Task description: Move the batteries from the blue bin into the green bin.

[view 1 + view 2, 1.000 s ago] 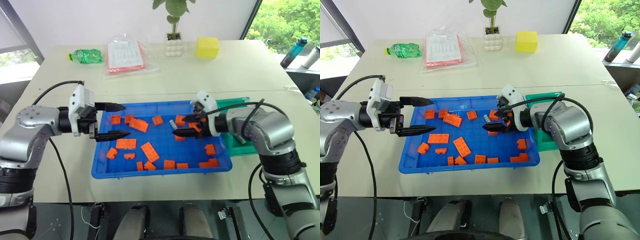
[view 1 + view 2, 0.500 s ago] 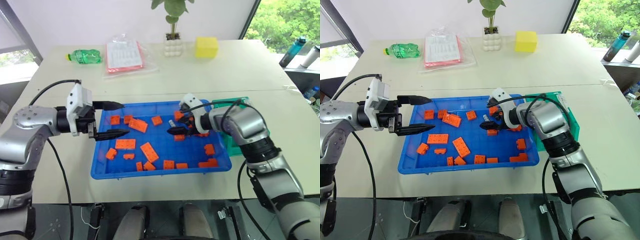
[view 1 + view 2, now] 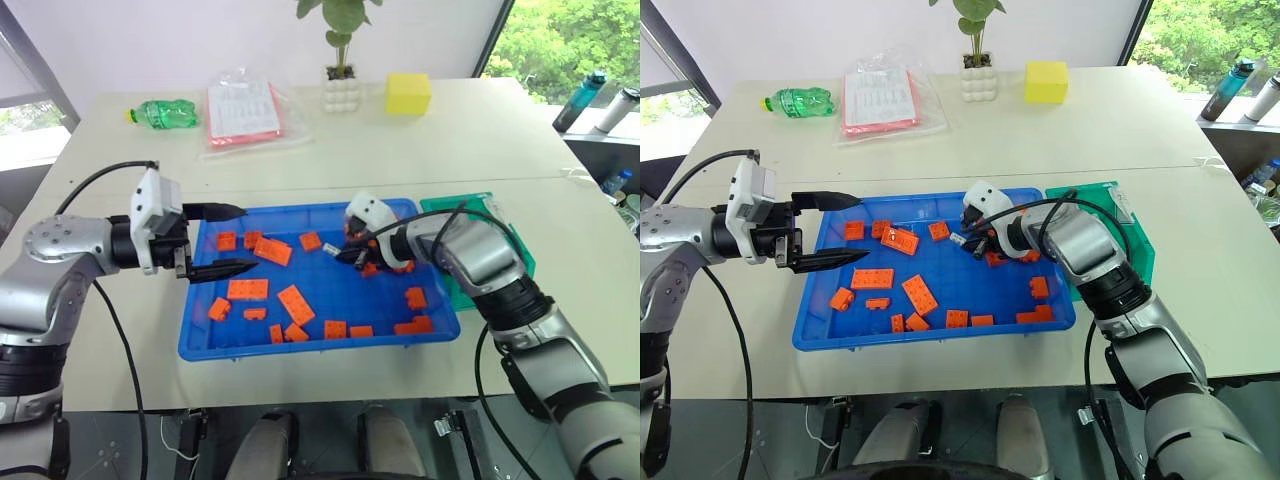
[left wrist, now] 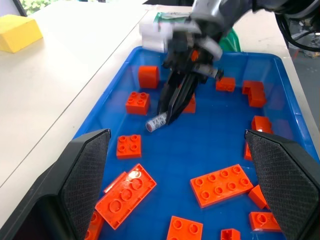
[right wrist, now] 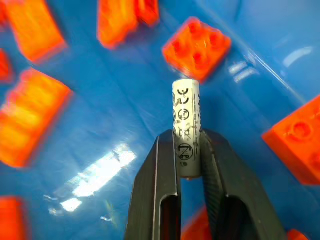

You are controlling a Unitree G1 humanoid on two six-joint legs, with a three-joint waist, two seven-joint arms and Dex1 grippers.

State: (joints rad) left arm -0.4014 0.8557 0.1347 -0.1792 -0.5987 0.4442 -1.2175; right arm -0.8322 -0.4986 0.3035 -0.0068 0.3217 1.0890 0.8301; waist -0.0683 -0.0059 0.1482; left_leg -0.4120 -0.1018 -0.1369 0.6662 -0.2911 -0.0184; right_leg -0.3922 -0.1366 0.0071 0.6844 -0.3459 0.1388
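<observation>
The blue bin (image 3: 320, 345) lies in the middle of the table with several orange bricks (image 3: 299, 302) scattered in it. My right gripper (image 3: 342, 254) reaches into its far right part and is shut on a small white battery (image 5: 186, 115), which sticks out past the fingertips (image 5: 164, 150). That battery (image 4: 157, 121) is also in the left wrist view, tilted just over the tray floor. The green bin (image 3: 1135, 240) stands against the blue bin's right side, behind my right forearm. My left gripper (image 3: 235, 240) hovers open over the blue bin's left rim, holding nothing.
At the table's far side lie a green bottle (image 3: 160, 112), a clear bag of papers (image 3: 243, 108), a white plant pot (image 3: 340, 95) and a yellow block (image 3: 408, 93). Drink bottles (image 3: 590, 100) stand off the table at the far right.
My right gripper moved left within the blue bin and closed on the battery; it was open before. The left gripper has stayed where it was, still open.
</observation>
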